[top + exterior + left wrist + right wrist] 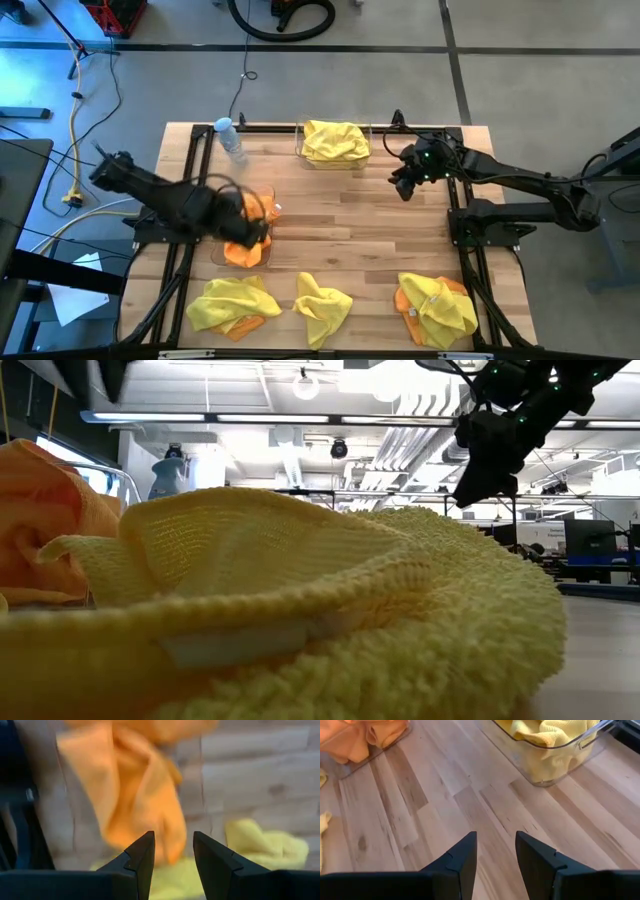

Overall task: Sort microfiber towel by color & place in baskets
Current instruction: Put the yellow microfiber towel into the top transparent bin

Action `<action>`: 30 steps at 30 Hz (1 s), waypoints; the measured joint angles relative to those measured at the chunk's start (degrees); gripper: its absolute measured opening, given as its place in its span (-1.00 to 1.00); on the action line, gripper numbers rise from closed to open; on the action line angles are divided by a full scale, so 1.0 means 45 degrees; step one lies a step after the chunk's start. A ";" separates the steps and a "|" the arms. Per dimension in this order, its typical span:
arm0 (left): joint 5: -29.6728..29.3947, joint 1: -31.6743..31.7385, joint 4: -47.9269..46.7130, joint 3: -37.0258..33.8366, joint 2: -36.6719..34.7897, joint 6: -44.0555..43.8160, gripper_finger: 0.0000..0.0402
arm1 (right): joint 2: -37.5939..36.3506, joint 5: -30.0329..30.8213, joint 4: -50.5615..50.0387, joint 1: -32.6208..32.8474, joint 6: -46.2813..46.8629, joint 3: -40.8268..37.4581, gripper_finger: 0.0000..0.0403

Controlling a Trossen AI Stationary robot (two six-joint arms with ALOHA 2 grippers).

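Observation:
An orange towel [243, 252] lies in a clear basket [268, 205] at the table's left middle. My left gripper [258, 228] hovers over it, pointing down. It is open with nothing between its fingers, and the orange cloth [135, 790] shows below them. A yellow towel [335, 142] fills the second clear basket [300, 150] at the far edge. My right gripper [403, 190] stands open over bare wood [496, 837], to the right of that basket [555, 772].
Along the near edge lie a yellow towel over an orange one [232, 305], a lone yellow towel [322, 305], and another yellow-over-orange heap [435, 308]. A clear water bottle [230, 138] stands at the far left. The wood between the baskets is bare.

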 joint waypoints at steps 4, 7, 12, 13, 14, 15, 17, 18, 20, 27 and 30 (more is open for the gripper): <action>0.0607 -0.1485 0.0220 0.0000 0.0028 -0.1958 -0.40 | 0.0000 -0.0002 0.0017 0.0000 -0.0085 0.0000 -0.35; 0.0730 -0.2387 0.0507 0.0000 0.0198 -0.2994 -0.40 | 0.0000 -0.0002 0.0089 0.0000 -0.0083 0.0000 -0.35; 0.1015 -0.3443 0.0497 0.0000 0.0590 -0.3665 -0.40 | 0.0000 -0.0001 0.0123 0.0000 -0.0026 0.0000 -0.35; 0.1105 -0.3564 0.0504 0.0000 0.0659 -0.3666 -0.39 | 0.0000 0.0003 0.0123 0.0000 -0.0012 0.0000 -0.35; 0.1183 -0.3685 0.0521 0.0000 0.0731 -0.3678 -0.40 | 0.0005 0.0003 0.0123 0.0000 0.0007 0.0000 -0.35; 0.1214 -0.3818 0.0573 0.0000 0.0819 -0.3674 -0.39 | 0.0005 0.0003 0.0118 0.0000 0.0011 0.0000 -0.35; 0.1269 -0.4031 0.0737 0.0000 0.0985 -0.3674 -0.39 | 0.0005 0.0003 0.0123 0.0000 0.0012 0.0000 -0.35; 0.1268 -0.4123 0.0804 0.0000 0.1084 -0.3674 -0.39 | 0.0005 0.0003 0.0123 0.0000 0.0012 0.0000 -0.35; 0.1269 -0.4303 0.1119 0.0000 0.1301 -0.3641 -0.40 | 0.0005 0.0003 0.0123 0.0000 0.0027 0.0000 -0.35; 0.1274 -0.4684 0.1997 0.0000 0.2108 -0.2679 -0.39 | 0.0005 0.0222 0.0128 0.0000 0.0773 0.0000 -0.35; 0.1273 -0.4826 0.1998 0.0000 0.2514 -0.2257 -0.39 | 0.0005 0.0256 0.0128 0.0000 0.1123 0.0000 -0.35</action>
